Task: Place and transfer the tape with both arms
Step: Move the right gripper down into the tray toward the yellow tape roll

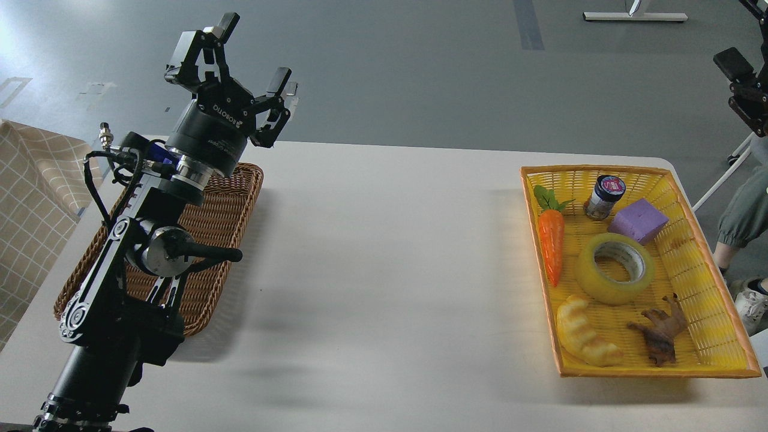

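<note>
Right gripper point(744, 90) mostly cut off at the frame's right edge, dark and partial — can't tell whether its fingers are apart or together. The left arm hides much of the brown wicker basket point(231, 222) beneath it. Left gripper point(252, 57) raised high, tilted up and away, fingers spread wide, holding nothing. The tape point(615, 259) lies flat in the yellow basket point(708, 312), far to the left gripper's right and lower, below the right gripper — between a carrot toy point(552, 243), purple block point(638, 220) and croissant toy point(585, 337). Small jar point(605, 197) behind it.
</note>
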Controlling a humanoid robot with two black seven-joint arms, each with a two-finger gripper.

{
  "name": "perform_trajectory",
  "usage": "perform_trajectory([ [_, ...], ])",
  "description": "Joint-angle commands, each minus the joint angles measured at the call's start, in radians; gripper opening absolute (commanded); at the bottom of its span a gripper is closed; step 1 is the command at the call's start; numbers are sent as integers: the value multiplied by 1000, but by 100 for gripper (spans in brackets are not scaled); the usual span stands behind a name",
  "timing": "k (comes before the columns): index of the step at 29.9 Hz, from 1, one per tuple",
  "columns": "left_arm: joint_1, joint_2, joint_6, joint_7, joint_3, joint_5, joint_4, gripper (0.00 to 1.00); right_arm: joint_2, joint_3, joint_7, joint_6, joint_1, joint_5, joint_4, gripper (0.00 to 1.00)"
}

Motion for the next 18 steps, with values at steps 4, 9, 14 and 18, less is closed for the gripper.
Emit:
perform_trajectory([
  [4, -1, 1, -5, 0, -1, 0, 0, 98, 138, 151, 8, 4, -12, -1, 79, 100],
  [9, 1, -1, -3, 0, -1, 0, 1, 98, 11, 140, -5, 5, -47, -5, 69, 100],
  [14, 4, 1, -8, 0, 2, 2, 0, 98, -167, 119, -3, 22, -164, -35, 70, 100],
  [18, 7, 4, -15, 0, 8, 2, 0, 98, -264, 52, -2, 24, -175, -146, 52, 100],
])
